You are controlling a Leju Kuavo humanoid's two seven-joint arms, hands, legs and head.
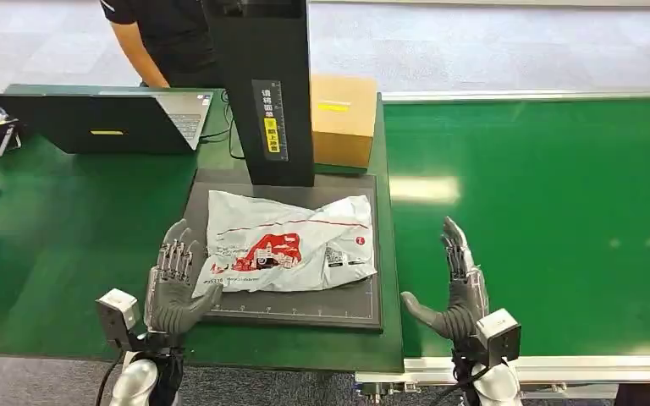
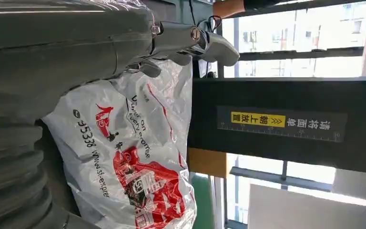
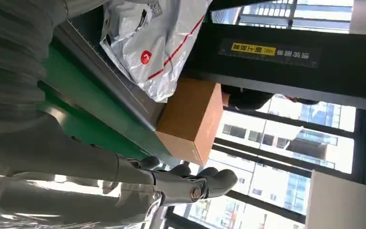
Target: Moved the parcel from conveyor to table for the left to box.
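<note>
Scene: a green worktop (image 1: 76,220) on the robot's left, a green conveyor (image 1: 550,211) on its right, and a dark mat (image 1: 292,309) near the worktop's edge beside the conveyor.

Parcel: a silver-white plastic mailer bag (image 1: 286,241) with red printing lies flat on the dark mat, in front of a black upright post (image 1: 262,85). It is already off the conveyor and on the worktop.

Left hand: the left hand (image 1: 173,279) is released, fingers spread and upright, just beside the parcel's left edge. Its thumb looks to touch or nearly touch the bag's lower left corner; I cannot tell which.

Right hand: the right hand (image 1: 457,283) is released, fingers straight and apart, over the conveyor's near edge, well clear of the parcel.

Box: a brown cardboard box (image 1: 343,118) stands behind the mat, to the right of the post.

Handling, as a judgement: the bag looks light, soft and crinkled, with a glossy skin that may slip. It will likely sag and fold when lifted, not stay flat.

Where to hold, as a judgement: pinch a loose edge or corner on the left side, or take it across the fuller middle so the contents do not slide.

Other things: an open laptop (image 1: 101,118) sits on the worktop at far left, and a person in dark clothing (image 1: 161,34) stands behind it.
</note>
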